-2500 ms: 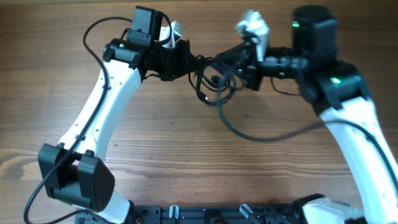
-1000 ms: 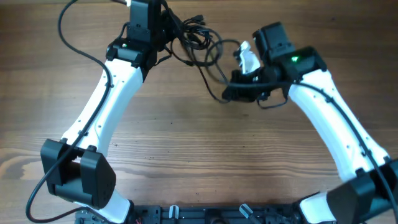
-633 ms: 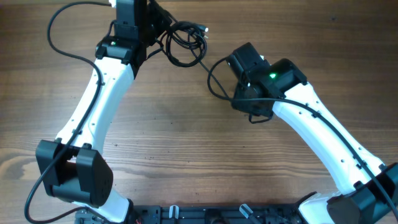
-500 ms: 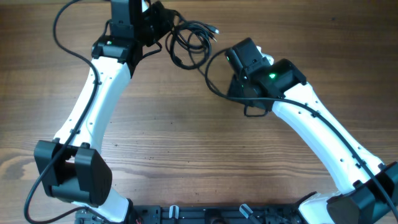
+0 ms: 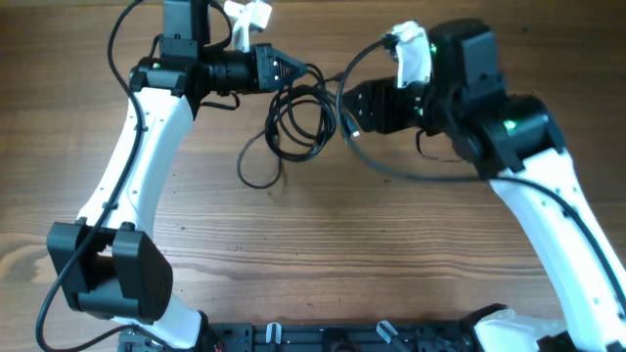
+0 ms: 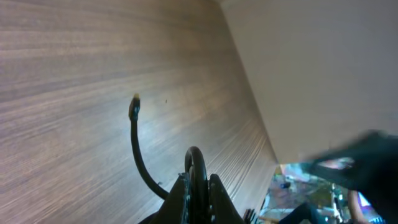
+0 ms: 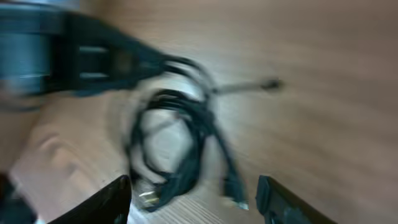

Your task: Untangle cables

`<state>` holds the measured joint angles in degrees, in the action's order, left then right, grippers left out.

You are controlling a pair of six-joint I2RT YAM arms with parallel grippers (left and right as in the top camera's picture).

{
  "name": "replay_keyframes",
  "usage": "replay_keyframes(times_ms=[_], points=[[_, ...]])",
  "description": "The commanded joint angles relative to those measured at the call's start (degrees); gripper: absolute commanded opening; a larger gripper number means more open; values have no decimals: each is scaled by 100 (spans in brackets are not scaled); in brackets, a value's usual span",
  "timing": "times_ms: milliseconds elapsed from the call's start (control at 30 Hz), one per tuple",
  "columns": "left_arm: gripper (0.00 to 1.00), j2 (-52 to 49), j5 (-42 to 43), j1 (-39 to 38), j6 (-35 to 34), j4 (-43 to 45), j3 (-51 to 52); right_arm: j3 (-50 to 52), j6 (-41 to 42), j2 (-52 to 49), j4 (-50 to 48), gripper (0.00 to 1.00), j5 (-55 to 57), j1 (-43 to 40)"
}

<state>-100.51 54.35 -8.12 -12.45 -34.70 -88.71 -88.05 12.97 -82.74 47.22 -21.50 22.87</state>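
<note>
The cables hang together as one bundle of black loops near the far edge of the surface, between the two hands. The top of the bundle runs up into the left hand. A loose loop trails from the bundle's lower left over the wood.

From the left wrist, the left hand has its fingers pressed together on a strand of the cables. That strand curves away to a small plug with the wood behind it.

The right hand points at the bundle from the other side, just beside it. Whether it touches, I cannot tell from above. Its own camera is blurred, but the right hand shows its fingers set wide apart with nothing between them. The cables lie beyond the fingers, and the dark bulk of the left hand reaches in from the upper left. A second plug sticks out to the right of the coil.

Around all this, the left arm slants up one side and the right arm up the other. A heavier black wire arcs close around the right hand and crowds the bundle's right edge.
</note>
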Motion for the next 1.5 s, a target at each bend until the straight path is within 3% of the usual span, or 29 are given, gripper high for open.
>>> replay_keyframes(times_ms=[0,100,333,467,567,633,700,800,900,967,1100,1300,1400,1467], points=[[4,0,92,35,37,-94,-39,-81,-699,-90,20,66,-494,164],[4,0,120,35,-573,-105,-39,-74,-697,-411,79,62,-581,173],[4,0,114,-70,-603,-393,-39,-74,-702,-1062,79,55,-581,201],[4,0,111,-153,-605,-391,-39,-74,-699,-1443,35,47,-522,446],[4,0,111,-146,-608,-389,-39,-74,-509,-1727,-9,26,-273,542],[4,0,111,-127,-608,-391,-39,-74,389,-1832,76,4,501,538],[4,0,-15,-96,-636,-393,-39,-76,531,-1770,87,4,684,538],[4,0,-1088,-61,-951,-452,-39,-87,966,-1322,109,4,1010,389],[4,-2,-3799,-61,-1685,-1005,-39,-87,1123,-361,190,4,850,-118],[4,-2,-4677,-61,-1810,-1270,-39,-87,1121,251,186,4,496,-549],[4,-2,-5298,-61,-1805,-1565,-39,-87,1134,1165,258,4,-223,-1587],[4,-2,-4953,-61,-1733,-1497,-39,-81,1408,1314,726,4,-264,-2426],[4,0,-3436,-61,-1023,-953,-39,-76,1099,992,946,5,-575,-2304],[4,0,-1882,-61,-387,-459,-39,-76,525,726,911,15,-1191,-2155]])
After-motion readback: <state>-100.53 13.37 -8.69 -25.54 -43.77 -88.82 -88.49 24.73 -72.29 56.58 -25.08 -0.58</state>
